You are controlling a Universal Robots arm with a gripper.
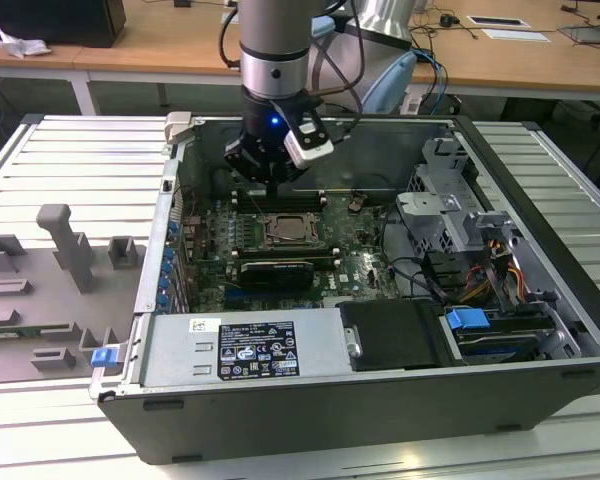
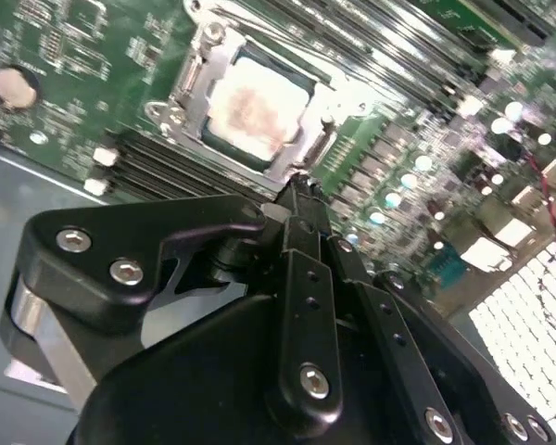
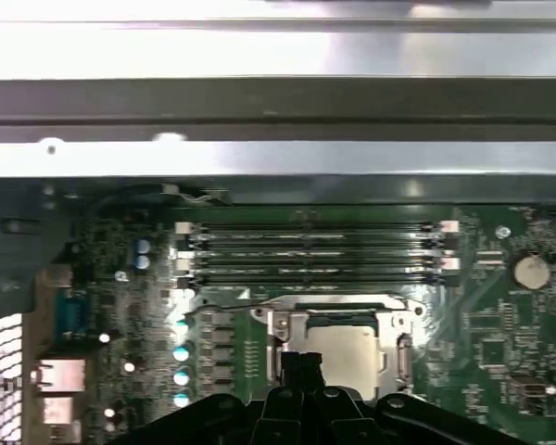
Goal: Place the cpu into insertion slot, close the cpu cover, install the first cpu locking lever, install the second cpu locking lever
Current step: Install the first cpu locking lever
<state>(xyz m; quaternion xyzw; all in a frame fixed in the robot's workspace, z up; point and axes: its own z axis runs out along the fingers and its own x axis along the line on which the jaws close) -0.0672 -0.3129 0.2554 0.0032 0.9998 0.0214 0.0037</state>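
Exterior view: end effector (image 1: 272, 188) hangs inside the open computer case (image 1: 540, 250), over the board. The cpu (image 1: 293, 229) lies flat in the insertion slot (image 1: 292, 241), just below the tips and a bit toward the case's front wall. Only one arm, so no choice of side.

Second wrist view: fingers are pressed together w/ nothing between them, tip (image 2: 296, 190) close to one corner of the cpu cover (image 2: 193, 91). Cover frame lies down around the beige chip top. Square part, so no long axis to match.

First wrist view: tips (image 3: 301, 363) near the frame's edge; memory slots (image 3: 310, 250) run beyond it. Levers: can't tell if latched.
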